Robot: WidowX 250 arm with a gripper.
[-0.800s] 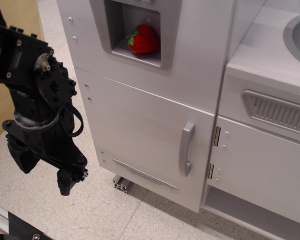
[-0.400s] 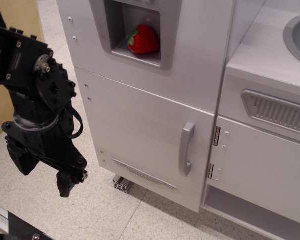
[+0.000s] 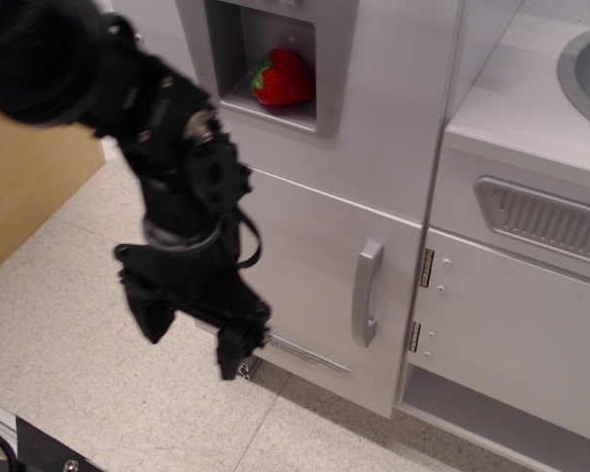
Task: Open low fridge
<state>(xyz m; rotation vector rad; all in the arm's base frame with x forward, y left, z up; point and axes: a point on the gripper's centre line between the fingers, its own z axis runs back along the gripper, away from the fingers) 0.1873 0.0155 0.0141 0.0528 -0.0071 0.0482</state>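
The large flat silver-grey low fridge door (image 3: pixel 305 285) is shut, its curved vertical silver handle (image 3: pixel 366 293) well to the right of my black gripper (image 3: pixel 231 352). Motion blur hides my fingers; I can't tell their gap, but I hold nothing. I judge I might strike the panel or overshoot the handle.

No legible text anywhere.

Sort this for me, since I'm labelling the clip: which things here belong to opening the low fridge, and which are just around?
Belongs to the job:
low fridge door
curved handle
gripper

Just around:
strawberry in the upper niche
sink
vent panel
white door
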